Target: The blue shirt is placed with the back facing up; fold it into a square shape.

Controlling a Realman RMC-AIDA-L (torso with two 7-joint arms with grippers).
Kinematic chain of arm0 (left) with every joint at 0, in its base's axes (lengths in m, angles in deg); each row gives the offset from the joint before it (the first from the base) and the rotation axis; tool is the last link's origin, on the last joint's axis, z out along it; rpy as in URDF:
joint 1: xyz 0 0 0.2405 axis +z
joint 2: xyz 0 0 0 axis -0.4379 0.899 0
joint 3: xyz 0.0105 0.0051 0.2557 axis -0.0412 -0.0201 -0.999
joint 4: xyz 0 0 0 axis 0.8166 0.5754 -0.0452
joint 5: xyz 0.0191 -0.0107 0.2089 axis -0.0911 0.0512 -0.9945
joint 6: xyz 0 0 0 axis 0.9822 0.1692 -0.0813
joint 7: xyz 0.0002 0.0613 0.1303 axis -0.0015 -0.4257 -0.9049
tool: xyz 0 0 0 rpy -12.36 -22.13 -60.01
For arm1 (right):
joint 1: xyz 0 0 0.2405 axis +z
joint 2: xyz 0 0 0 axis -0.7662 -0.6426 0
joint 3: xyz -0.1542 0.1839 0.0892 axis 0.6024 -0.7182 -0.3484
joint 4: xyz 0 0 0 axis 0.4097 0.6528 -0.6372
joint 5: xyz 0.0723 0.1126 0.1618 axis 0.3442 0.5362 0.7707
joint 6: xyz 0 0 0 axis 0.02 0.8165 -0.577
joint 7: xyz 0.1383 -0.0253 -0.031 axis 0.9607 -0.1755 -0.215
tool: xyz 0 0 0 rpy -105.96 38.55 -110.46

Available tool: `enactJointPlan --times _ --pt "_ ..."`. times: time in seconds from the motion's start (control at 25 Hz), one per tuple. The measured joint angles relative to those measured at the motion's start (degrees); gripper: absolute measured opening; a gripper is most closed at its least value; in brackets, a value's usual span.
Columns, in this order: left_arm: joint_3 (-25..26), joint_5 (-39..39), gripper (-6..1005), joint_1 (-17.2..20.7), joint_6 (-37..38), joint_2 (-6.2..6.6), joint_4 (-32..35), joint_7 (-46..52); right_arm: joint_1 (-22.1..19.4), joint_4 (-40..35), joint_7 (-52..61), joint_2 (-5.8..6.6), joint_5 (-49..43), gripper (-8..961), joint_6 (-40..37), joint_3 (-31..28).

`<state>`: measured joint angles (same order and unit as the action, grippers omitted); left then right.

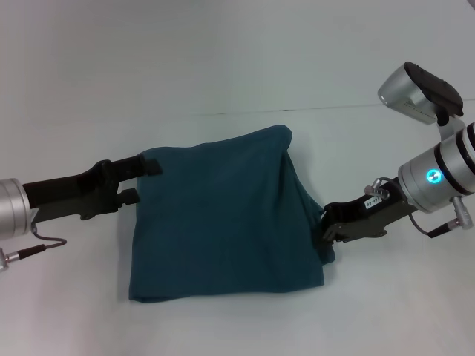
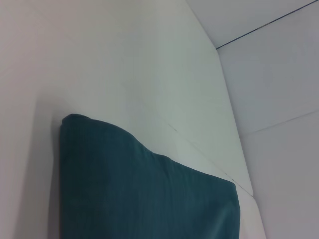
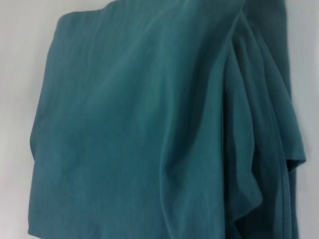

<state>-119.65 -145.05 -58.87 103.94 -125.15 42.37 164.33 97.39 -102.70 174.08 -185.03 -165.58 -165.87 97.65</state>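
The blue shirt (image 1: 223, 215) lies mid-counter (image 1: 223, 59), already folded to a rough square. The left hand (image 1: 142, 182), fingers wide, sits at its left edge. The right hand (image 1: 326, 231) pinches the bunched right side, probably to tidy it.

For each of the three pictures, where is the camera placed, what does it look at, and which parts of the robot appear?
Head view: high, looking down at the blue shirt on the white table; left gripper and right gripper show at its edges.
Left wrist view: low, along the shirt's edge; no robot part.
Right wrist view: close on bunched folds; no robot part.
Shared: the shirt.
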Motion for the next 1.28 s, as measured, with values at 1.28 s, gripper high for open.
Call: enactJointPlan --times 1.28 --pt "0.2 0.0 856 0.1 0.1 0.0 0.0 0.0 -0.1 3.6 -3.1 -1.9 0.2 322 2.4 -4.8"
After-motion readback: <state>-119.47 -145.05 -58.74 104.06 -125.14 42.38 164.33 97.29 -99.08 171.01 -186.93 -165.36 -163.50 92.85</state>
